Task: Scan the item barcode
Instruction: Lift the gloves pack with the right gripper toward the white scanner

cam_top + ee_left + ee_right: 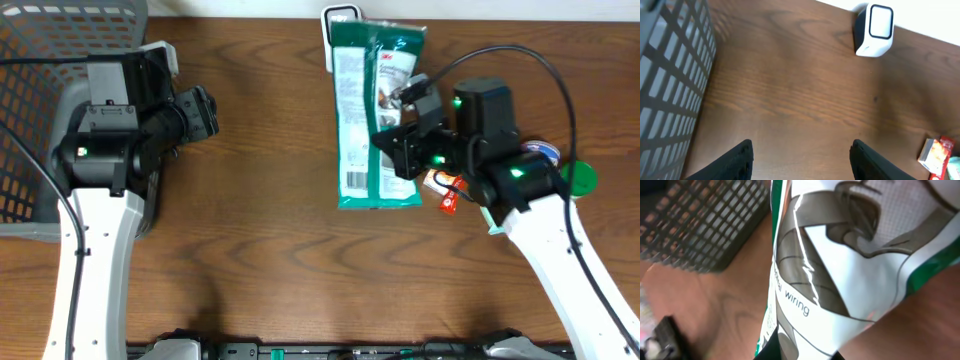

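While the right gripper (395,138) has its fingers clamped together on the near side edge of the green-and-white plastic pouch (362,120), that pouch stretches lengthwise over the middle of the brown wooden table (260,230). Its far end overlaps the small white barcode scanner with a black-framed window (875,29) at the back edge, and whether it rests on the wood or is lifted cannot be told. The left gripper (802,146) hangs over bare wood just beside the grey mesh basket (40,110), its two dark fingers (742,157) spread wide with nothing between them, well apart from the pouch, and a small red-and-white box (446,190) lies near the right gripper.
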Controlling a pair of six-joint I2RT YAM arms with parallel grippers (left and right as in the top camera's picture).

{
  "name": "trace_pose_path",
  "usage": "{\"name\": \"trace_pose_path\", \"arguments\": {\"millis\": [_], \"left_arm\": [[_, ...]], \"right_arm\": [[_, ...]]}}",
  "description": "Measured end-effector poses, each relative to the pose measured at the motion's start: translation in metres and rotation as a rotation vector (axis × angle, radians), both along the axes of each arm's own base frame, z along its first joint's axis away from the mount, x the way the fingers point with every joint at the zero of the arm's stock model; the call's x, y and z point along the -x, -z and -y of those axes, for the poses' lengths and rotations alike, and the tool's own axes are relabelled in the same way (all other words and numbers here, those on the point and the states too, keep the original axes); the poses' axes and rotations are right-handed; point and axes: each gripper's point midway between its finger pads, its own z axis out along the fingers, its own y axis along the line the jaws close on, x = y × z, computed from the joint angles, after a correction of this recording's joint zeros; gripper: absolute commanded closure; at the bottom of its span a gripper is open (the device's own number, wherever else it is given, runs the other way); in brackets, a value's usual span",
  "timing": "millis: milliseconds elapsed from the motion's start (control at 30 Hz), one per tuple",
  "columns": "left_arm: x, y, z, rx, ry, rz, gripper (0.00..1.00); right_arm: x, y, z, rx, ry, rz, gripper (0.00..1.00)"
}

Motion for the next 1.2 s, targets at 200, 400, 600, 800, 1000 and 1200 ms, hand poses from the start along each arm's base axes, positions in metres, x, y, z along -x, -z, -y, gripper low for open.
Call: {"name": "trace_pose_path", "arguments": {"millis": [200, 400, 600, 800, 1000, 1200], "left_arm": [[-0.002, 0.024, 0.000, -0.011, 0.012, -0.066, 0.18], [-0.008, 0.043, 0.000, -0.007, 0.008, -0.121, 0.17], [-0.010, 0.047, 0.000, -0.007, 0.008, -0.133, 0.17], [-0.010, 0.047, 0.000, -0.007, 0.008, -0.133, 0.16], [-0.010, 0.047, 0.000, -0.007, 0.008, -0.133, 0.16], [-0.009, 0.047, 0.000, -0.007, 0.008, -0.134, 0.16]], "right_arm": [[-0.009, -0.018, 0.005, 0.016, 0.027, 0.103, 0.99], [-0.014, -0.027, 0.005, 0.031, 0.009, 0.176, 0.99], [-0.016, -0.048, 0.017, 0.126, 0.045, 0.312, 0.99], [-0.019, -0.112, 0.034, 0.199, 0.107, 0.536, 0.99], [-0.020, -0.141, 0.040, 0.260, 0.099, 0.683, 0.99], [-0.027, -0.182, 0.029, 0.375, 0.029, 0.986, 0.99]]}}
